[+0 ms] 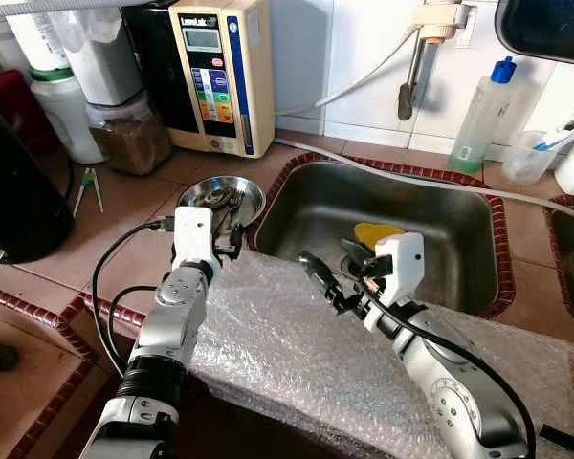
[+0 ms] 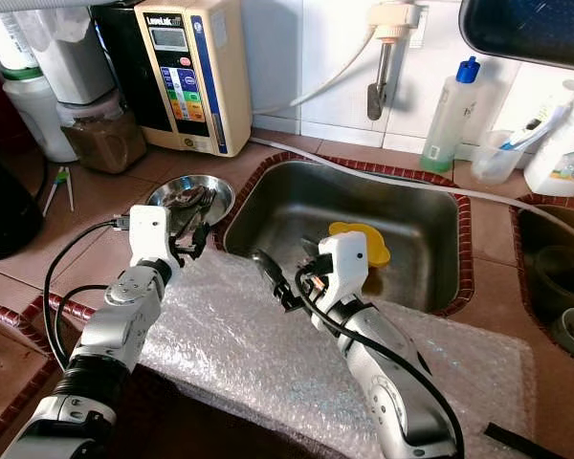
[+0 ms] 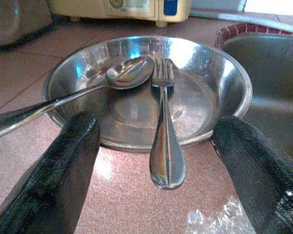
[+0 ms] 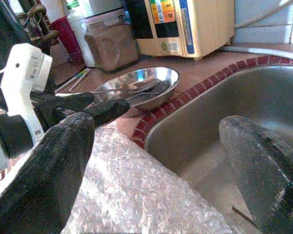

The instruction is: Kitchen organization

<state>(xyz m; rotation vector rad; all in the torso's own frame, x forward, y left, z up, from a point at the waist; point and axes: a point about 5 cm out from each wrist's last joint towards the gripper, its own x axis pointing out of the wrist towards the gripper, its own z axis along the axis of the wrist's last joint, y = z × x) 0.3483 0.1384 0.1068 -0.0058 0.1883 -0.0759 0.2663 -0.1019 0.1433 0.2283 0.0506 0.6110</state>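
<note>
The table (image 1: 124,206) is covered with reddish-brown tiles and carries a steel sink (image 1: 402,206) sunk into it. A sheet of bubble wrap (image 1: 287,354) lies over the front edge of the table, just before the sink. Against the back wall stands a cream water machine (image 1: 220,72), and beside it a jar (image 1: 129,134) with brown powder. Inside the sink lies a yellow thing (image 1: 375,232).

Left of the sink, close to its rim, sits a round steel bowl (image 3: 146,92). A spoon (image 3: 129,73) and a fork (image 3: 164,131) rest in it, their handles reaching out over the near rim.

The left gripper (image 3: 156,161) hovers just before the bowl, its jaws spread wide and holding nothing, the fork handle between them. The right gripper (image 4: 156,161) is over the near edge of the sink, its jaws also spread and empty.
</note>
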